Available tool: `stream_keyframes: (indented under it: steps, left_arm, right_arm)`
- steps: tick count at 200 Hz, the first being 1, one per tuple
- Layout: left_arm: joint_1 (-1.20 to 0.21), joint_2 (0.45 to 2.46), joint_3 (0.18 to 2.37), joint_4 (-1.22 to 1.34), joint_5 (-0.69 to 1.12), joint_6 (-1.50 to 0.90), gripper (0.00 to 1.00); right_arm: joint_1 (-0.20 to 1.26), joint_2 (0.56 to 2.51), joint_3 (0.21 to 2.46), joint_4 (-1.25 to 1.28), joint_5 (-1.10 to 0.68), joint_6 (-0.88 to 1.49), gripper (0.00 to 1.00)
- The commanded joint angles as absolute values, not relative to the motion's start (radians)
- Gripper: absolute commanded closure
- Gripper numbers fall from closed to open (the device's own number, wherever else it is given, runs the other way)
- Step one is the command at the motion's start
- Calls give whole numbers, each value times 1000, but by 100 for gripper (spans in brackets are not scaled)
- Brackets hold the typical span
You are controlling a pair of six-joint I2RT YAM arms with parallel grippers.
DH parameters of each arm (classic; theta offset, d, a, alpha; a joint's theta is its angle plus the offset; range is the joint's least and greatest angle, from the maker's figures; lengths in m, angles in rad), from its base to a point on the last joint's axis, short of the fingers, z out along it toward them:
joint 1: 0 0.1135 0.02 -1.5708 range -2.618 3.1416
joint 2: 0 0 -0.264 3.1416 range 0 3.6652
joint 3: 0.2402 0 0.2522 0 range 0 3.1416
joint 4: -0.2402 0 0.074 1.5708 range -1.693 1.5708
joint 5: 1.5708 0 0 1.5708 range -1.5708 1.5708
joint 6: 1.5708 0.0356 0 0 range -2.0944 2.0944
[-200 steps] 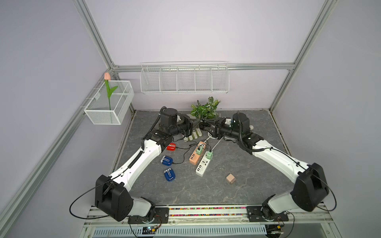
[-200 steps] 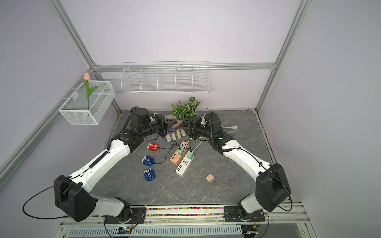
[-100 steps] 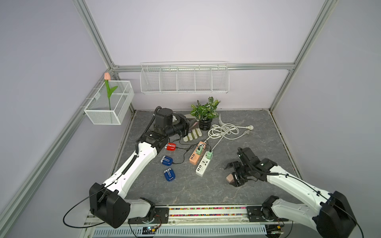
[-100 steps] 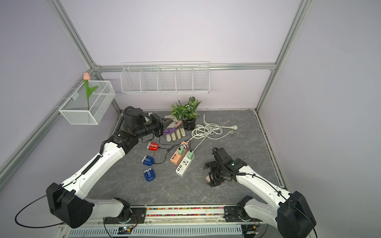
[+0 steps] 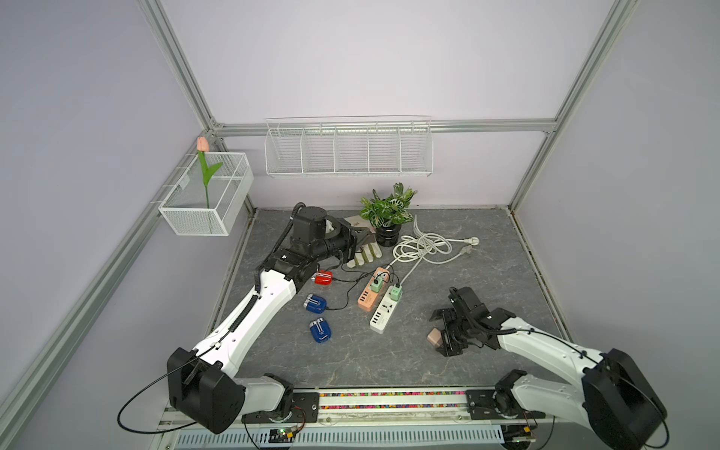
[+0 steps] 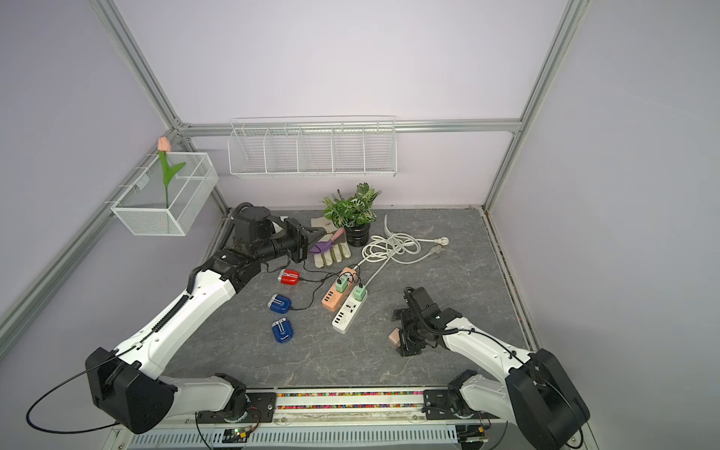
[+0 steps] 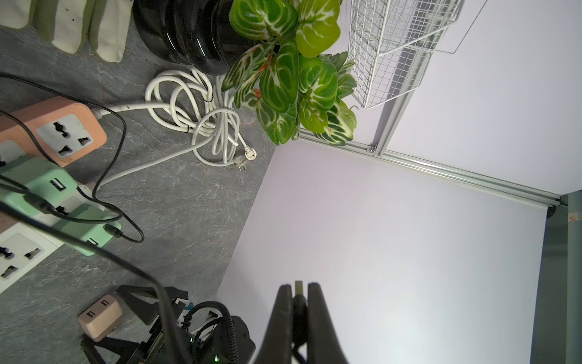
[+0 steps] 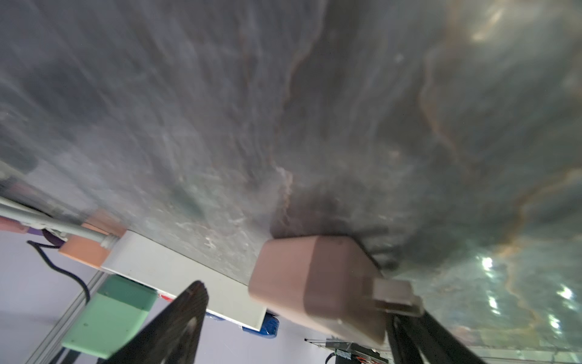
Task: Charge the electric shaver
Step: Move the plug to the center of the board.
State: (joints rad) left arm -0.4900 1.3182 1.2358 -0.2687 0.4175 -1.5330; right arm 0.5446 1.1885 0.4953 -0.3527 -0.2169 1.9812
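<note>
Widened since a moment ago, right gripper (image 5: 444, 332) is straddling the matte pink cube adapter (image 5: 434, 337); glossy rounded shavers (image 5: 315, 304) are lying beside the left arm (image 5: 265, 300). Left wrist: left gripper (image 7: 298, 293) is pinching a cable plug (image 7: 298, 285). Right wrist: black fingers (image 8: 179, 324) are flanking the adapter.

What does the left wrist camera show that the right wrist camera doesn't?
Only the left wrist view: the potted plant, the coiled white cable, glove fingers, the wire basket, and the left gripper shut on a cable plug.
Only the right wrist view: a corner of a blue shaver and the prongs of the pink adapter.
Both: the pink adapter between the open right gripper, the white power strip, a green adapter and the orange power strip.
</note>
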Motion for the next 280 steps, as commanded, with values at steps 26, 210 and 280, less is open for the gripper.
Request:
stream_keyframes:
  steps: [26, 210, 280]
  left_arm:
    - [-484, 1296, 1215, -259, 439, -1541, 100]
    - [-475, 1310, 1218, -264, 440, -1541, 100]
    - [-467, 1313, 1214, -251, 436, -1543, 100]
  right_arm:
    - [436, 1246, 541, -331, -153, 1958, 13]
    - [356, 1629, 936, -711, -433, 1335, 19]
    - [364, 1717, 956, -776, -453, 1269, 27]
